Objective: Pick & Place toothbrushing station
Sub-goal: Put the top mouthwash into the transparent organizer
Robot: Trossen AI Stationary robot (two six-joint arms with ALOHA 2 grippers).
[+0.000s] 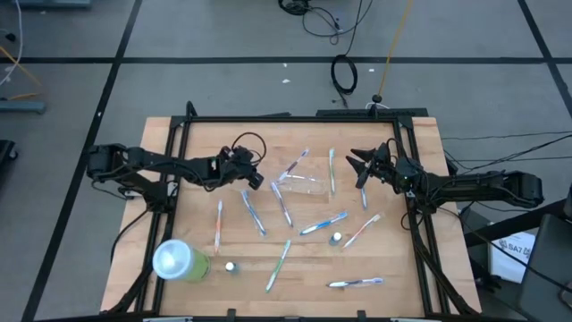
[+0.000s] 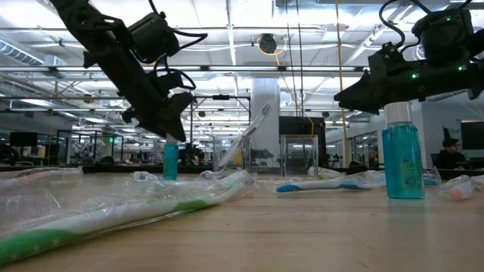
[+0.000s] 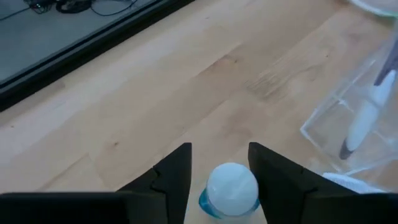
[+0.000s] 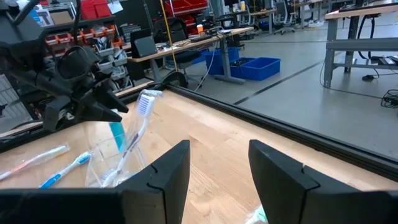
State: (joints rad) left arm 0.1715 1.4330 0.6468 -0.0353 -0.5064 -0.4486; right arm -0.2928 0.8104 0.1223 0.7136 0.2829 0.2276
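Currently working the pick stage on a small white-capped tube (image 3: 229,190) of blue liquid, standing upright on the desk (image 1: 206,143) just beside the clear plastic cup (image 1: 302,185). Left gripper (image 3: 219,171) straddling the cap, jaws released, one finger on each side, apparently not yet pressing. Cup standing upright near desk centre, already holding one white toothbrush (image 3: 367,115). Other toothbrushes (image 1: 323,224) lying scattered across the desk, some right beside the cup. Right gripper (image 4: 217,165) hovering near the right edge of the desk, jaws spread and holding nothing.

Judging next move: lowering slightly, clenching on the tube below the cap, lifting straight to avoid nudging the cup. Risk: round cap slipping between the fingers.
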